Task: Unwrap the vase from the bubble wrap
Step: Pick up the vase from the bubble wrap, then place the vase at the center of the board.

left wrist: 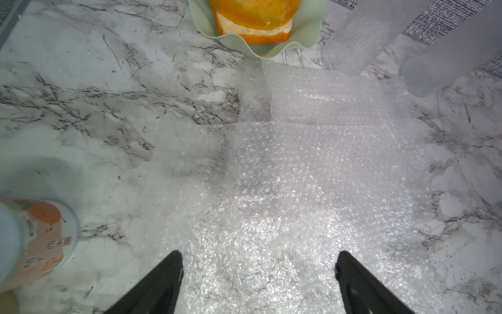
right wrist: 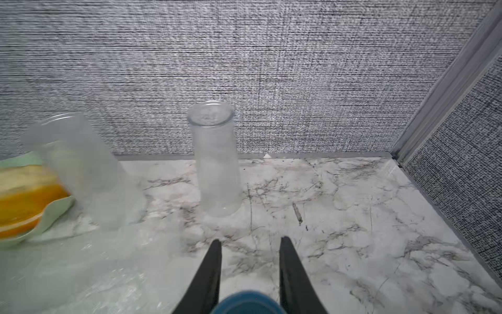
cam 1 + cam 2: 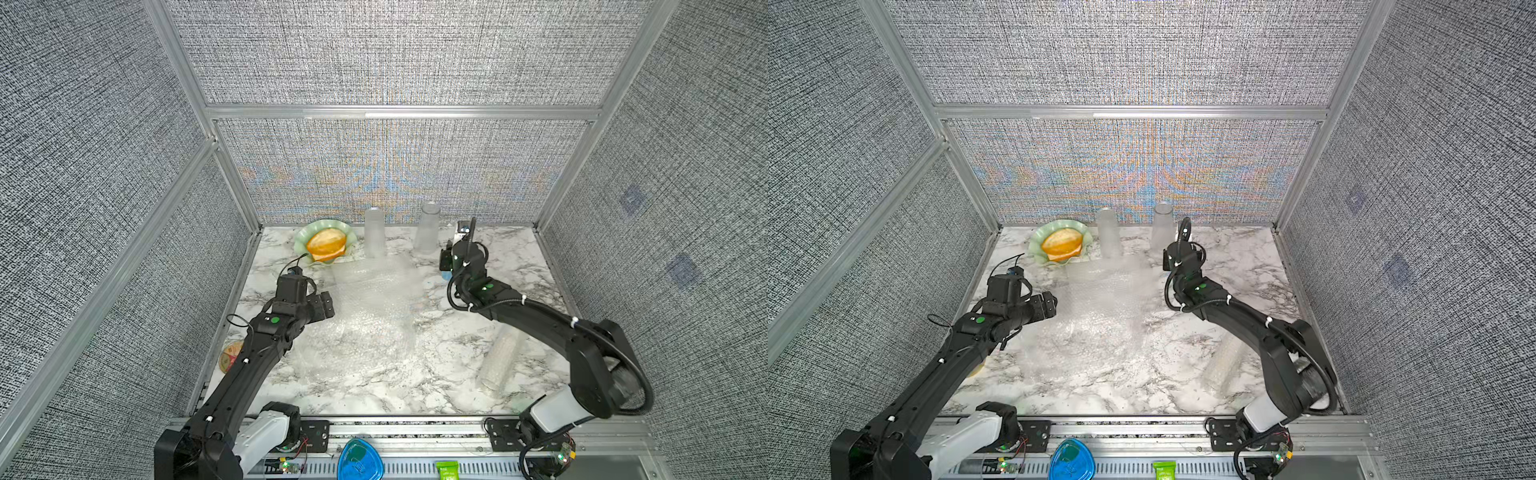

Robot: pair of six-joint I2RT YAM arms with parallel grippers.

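Observation:
Two frosted vases (image 3: 375, 237) (image 3: 428, 232) stand bare and upright at the back wall, also in the right wrist view (image 2: 217, 163) (image 2: 81, 168). A crinkly sheet of bubble wrap (image 3: 370, 316) (image 1: 298, 176) lies spread flat mid-table. A second bubble wrap roll (image 3: 498, 359) lies under the right arm; what is inside it is hidden. My left gripper (image 3: 330, 305) (image 1: 259, 258) hovers open over the sheet's left edge, holding nothing. My right gripper (image 3: 444, 255) (image 2: 250, 242) is mostly shut just short of the right vase, with bare marble between its fingertips.
A green wavy dish (image 3: 326, 245) holding an orange bun sits at the back left. A peach-labelled cup (image 3: 230, 355) (image 1: 40, 239) lies by the left wall. A blurred blue thing (image 2: 245, 301) shows low between the right fingers. Panel walls enclose three sides.

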